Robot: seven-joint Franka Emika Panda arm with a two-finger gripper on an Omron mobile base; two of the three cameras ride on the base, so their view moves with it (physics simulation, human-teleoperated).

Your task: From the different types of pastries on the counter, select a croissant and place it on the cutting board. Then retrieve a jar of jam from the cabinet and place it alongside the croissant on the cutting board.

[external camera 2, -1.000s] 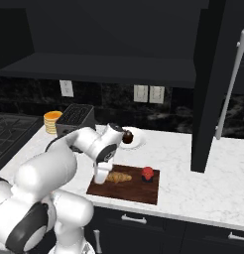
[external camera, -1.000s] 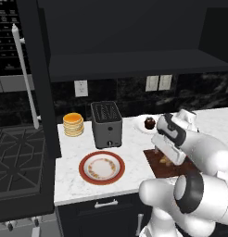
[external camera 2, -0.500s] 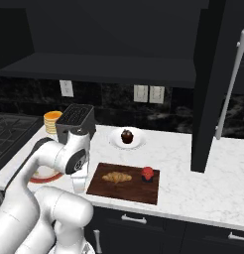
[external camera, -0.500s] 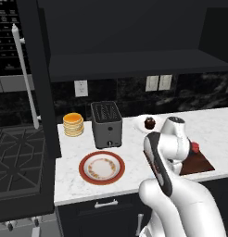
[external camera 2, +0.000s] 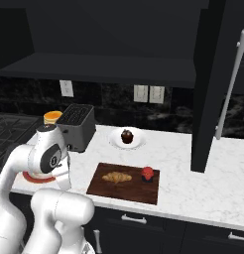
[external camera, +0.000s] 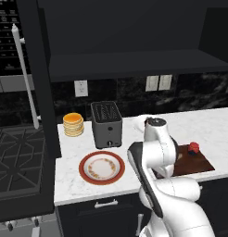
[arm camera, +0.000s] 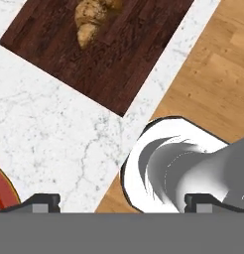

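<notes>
The golden-brown croissant lies on the left half of the dark wooden cutting board, and the small red jar of jam stands on the board just right of it. In the hand view the croissant and cutting board sit at the top, with my gripper open over the counter's front edge, away from both. Nothing is held. From the left base view, the jar and board show past my arm. The black cabinet hangs open above.
A chocolate cupcake sits on a white plate behind the board. A toaster, a pancake stack and a red-rimmed plate stand to the left. The cabinet door with its white handle hangs at the right. Wooden floor lies below the counter edge.
My arm has drawn back from the cutting board, swinging left and down toward the counter's front edge. The croissant and jar stay on the board. The gripper stays open.
</notes>
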